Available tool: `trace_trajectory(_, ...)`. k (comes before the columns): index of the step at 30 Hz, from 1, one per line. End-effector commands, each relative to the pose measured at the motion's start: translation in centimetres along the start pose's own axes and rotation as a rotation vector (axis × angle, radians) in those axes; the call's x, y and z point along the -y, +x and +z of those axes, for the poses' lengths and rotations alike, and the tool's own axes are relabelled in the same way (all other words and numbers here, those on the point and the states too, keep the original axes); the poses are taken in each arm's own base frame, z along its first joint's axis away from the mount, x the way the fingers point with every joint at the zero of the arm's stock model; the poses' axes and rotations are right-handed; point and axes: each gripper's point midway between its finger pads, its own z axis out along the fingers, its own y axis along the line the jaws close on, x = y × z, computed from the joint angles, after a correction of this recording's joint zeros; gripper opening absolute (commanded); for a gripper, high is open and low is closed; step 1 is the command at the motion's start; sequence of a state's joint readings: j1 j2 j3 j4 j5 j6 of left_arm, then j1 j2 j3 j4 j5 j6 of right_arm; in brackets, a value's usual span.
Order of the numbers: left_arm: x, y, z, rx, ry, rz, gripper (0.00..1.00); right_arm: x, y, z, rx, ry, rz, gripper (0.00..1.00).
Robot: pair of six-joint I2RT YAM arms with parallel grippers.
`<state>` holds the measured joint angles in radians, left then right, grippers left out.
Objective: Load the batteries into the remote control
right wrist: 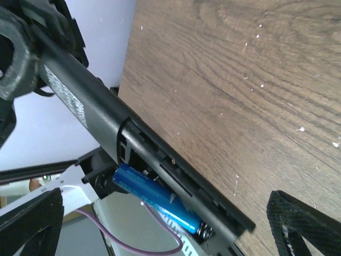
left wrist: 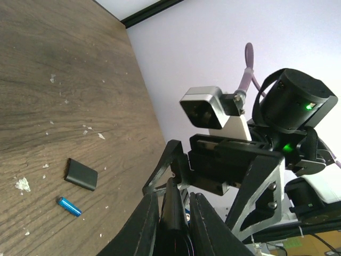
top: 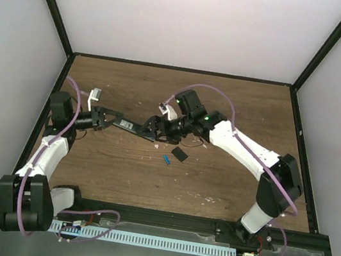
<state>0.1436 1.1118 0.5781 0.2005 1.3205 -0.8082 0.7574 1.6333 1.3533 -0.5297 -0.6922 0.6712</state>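
Observation:
My left gripper [top: 107,120] is shut on one end of the slim black remote control [top: 133,126] and holds it above the table, its fingers [left wrist: 146,226] clamping the remote's edge [left wrist: 177,218]. In the right wrist view the remote [right wrist: 101,120] shows its open battery bay with one blue battery [right wrist: 157,198] lying in it, one end against the spring. My right gripper [top: 157,128] is open around the remote's other end, with its fingers [right wrist: 303,224] wide apart. A second blue battery [top: 167,160] lies on the table; it also shows in the left wrist view [left wrist: 69,206].
The short black cover piece [top: 180,153] lies on the wooden table [top: 226,104] beside the loose battery; it also shows in the left wrist view [left wrist: 81,174]. Small white specks are scattered on the wood. Black frame rails border the table.

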Motion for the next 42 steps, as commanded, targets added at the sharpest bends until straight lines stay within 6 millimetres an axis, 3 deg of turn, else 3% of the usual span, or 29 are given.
trace_trajectory(1,0.58,0.05,-0.12,0.005,0.009,0.042,0.0,-2.27,-0.56,0.34,-0.021,-0.07,-0.044,0.94)
trace_trajectory(14,0.44,0.25,-0.11,0.005,0.007,0.043,0.0,-2.63,-1.43,0.27,0.009,-0.068,-0.069,0.82)
trace_trajectory(23,0.5,0.14,-0.09,0.003,0.008,0.045,0.0,-2.56,-1.24,0.75,-0.016,-0.085,-0.068,0.66)
trace_trajectory(42,0.34,0.24,-0.08,0.002,0.004,0.046,0.0,-2.45,-1.06,1.19,-0.034,-0.104,-0.067,0.45)
